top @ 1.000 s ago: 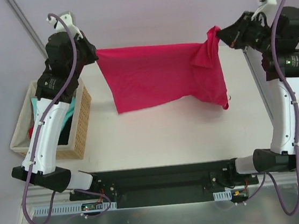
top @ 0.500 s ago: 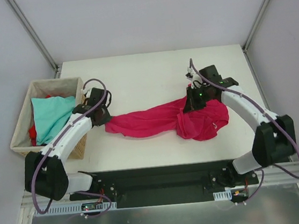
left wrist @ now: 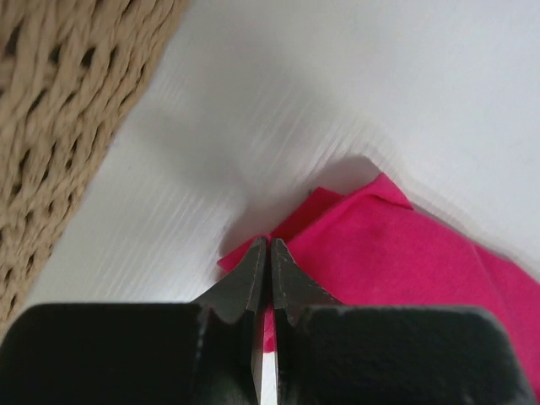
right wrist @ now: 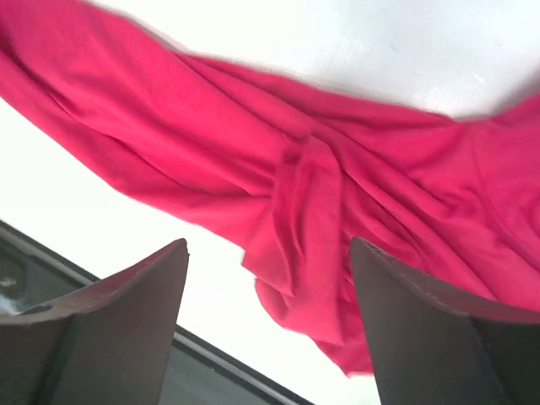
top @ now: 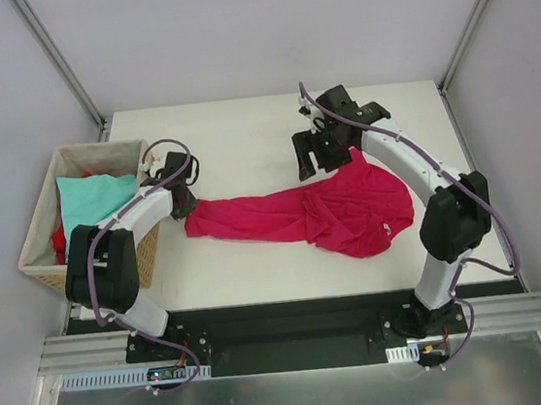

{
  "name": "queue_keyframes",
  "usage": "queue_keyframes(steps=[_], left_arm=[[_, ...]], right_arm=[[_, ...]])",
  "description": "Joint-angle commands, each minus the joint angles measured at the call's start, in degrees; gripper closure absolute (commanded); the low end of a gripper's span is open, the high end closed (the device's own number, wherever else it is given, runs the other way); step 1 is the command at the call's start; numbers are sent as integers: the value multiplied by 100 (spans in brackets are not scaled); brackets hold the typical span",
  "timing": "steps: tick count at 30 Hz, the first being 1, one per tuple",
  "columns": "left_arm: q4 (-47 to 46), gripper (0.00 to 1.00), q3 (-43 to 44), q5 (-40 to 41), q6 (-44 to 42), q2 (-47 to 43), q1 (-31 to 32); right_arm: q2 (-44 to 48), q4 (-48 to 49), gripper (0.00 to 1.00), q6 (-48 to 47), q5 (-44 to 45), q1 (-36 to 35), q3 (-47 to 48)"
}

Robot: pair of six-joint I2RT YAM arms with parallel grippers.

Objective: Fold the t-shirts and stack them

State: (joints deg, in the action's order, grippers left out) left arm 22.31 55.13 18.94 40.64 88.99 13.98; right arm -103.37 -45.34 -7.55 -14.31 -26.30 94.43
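**Tee down, right arm lets go**

The crimson tee (top: pixel 322 211), held aloft a sec ago, now lies mid-counter, bunched twd the right edge. The right gripper (top: pixel 312 157) hangs spread above it. The left gripper (left wrist: pixel 268 249) still pinches its corner nr the left edge. Likely needs flattening before folding.

There are no words, numbers or signs that can be read in any of the views. The crimson-magenta cloth t-shirt (top: pixel 349 208) shows only plain cloth, and so does the light teal cloth t-shirt (top: pixel 89 199). The woven wicker basket (left wrist: pixel 59 126) shows only its weave. The small parts on the long black rail (top: pixel 294 322) at the near edge of the table are too tiny to read.
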Motion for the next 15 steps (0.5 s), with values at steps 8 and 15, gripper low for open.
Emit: queue_keyframes(steps=[8,15], left_arm=[[-455,100,340,-180,199,541,-62],[-490,100,375,-224,128,435,-62]], right_arm=[[2092,-187,33,1543,709,-795,-2147],[1444,553,49,2487,1676,-1263,-2430]])
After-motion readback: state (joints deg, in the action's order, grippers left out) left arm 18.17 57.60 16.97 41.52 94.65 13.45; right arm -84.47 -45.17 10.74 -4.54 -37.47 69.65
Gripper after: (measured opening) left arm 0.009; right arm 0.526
